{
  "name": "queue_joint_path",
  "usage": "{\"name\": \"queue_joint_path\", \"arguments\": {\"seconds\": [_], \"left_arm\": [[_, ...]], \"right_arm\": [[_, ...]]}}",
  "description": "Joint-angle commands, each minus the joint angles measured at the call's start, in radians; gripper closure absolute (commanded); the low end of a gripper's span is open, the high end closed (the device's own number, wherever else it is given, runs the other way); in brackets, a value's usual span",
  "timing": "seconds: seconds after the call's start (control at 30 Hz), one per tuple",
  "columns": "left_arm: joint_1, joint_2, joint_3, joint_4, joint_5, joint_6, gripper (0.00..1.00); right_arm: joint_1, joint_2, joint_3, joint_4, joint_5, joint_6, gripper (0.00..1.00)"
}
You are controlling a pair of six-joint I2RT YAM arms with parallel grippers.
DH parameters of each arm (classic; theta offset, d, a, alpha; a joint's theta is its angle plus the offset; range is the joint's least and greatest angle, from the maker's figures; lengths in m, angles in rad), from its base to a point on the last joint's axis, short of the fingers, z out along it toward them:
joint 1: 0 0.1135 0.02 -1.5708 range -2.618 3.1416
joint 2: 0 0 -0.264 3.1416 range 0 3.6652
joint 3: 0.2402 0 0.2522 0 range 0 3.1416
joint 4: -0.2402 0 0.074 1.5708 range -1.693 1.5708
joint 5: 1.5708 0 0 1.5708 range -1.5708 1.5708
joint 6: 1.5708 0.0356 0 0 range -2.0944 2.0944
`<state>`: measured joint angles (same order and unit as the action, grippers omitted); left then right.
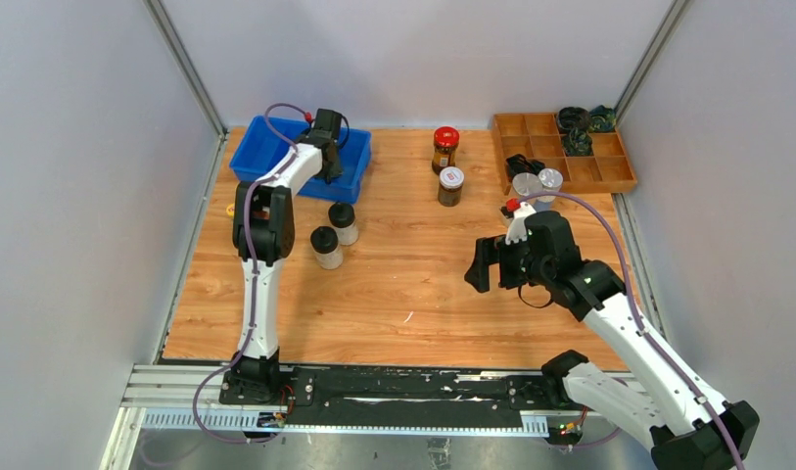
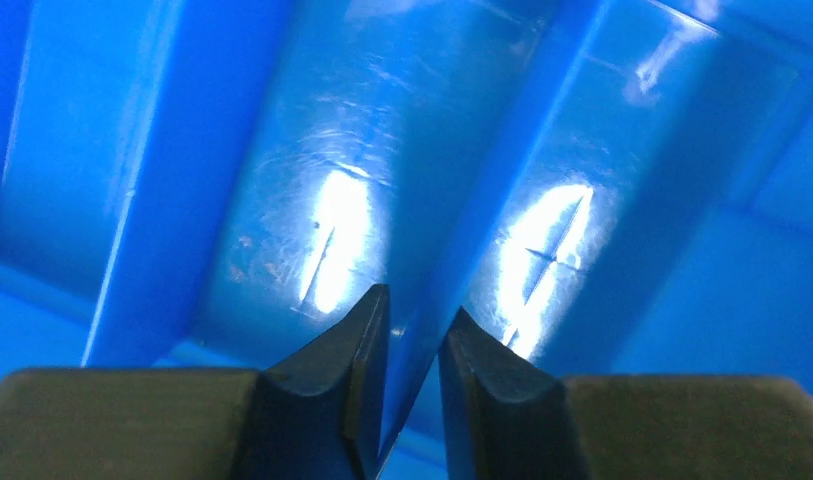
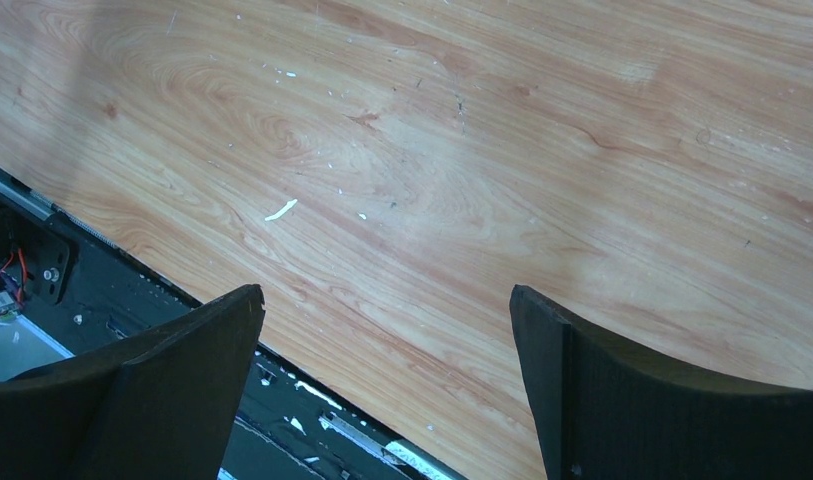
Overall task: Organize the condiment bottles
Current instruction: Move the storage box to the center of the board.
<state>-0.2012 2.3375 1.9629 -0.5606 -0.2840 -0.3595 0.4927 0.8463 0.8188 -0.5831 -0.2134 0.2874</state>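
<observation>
My left gripper (image 1: pixel 331 168) reaches to the front right wall of the blue bin (image 1: pixel 266 149). In the left wrist view its jaws (image 2: pixel 414 310) are nearly shut, with the bin's thin blue wall edge (image 2: pixel 407 400) between them. My right gripper (image 1: pixel 482 264) hangs open and empty over bare table, as the right wrist view (image 3: pixel 386 300) shows. Two black-lidded shakers (image 1: pixel 343 223) (image 1: pixel 325 247) stand just in front of the bin. The red-lidded jar (image 1: pixel 445 149) and white-lidded dark jar (image 1: pixel 450 186) stand at the back centre. Two silver-lidded jars (image 1: pixel 527 186) (image 1: pixel 550 180) stand by the wooden tray. The yellow-capped bottles are mostly hidden behind my left arm.
The wooden tray (image 1: pixel 609 174) at the back right holds black and green coiled items (image 1: pixel 575 122). A small black object (image 1: pixel 518 164) lies at its front left corner. Grey walls close in the table on three sides. The table's near edge and black rail (image 3: pixel 102 300) show in the right wrist view.
</observation>
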Motion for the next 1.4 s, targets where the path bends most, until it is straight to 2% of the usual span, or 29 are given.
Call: {"name": "queue_joint_path", "arguments": {"seconds": [0.0,0.2,0.5,1.37], "left_arm": [[-0.012,-0.045,-0.036,-0.032,0.018,0.008,0.78],[-0.038,-0.096,-0.085,-0.033,0.043,-0.007,0.81],[-0.154,-0.179,-0.159,-0.032,0.023,-0.029,0.82],[-0.377,-0.236,-0.27,-0.029,-0.039,-0.198,0.83]], "right_arm": [[0.006,-0.025,-0.004,0.001,-0.018,-0.011,0.0],[0.006,-0.048,-0.009,-0.003,-0.025,-0.004,0.0],[0.005,-0.082,-0.003,-0.02,-0.032,0.004,0.0],[0.006,-0.141,0.016,-0.053,-0.058,0.012,0.0]]}}
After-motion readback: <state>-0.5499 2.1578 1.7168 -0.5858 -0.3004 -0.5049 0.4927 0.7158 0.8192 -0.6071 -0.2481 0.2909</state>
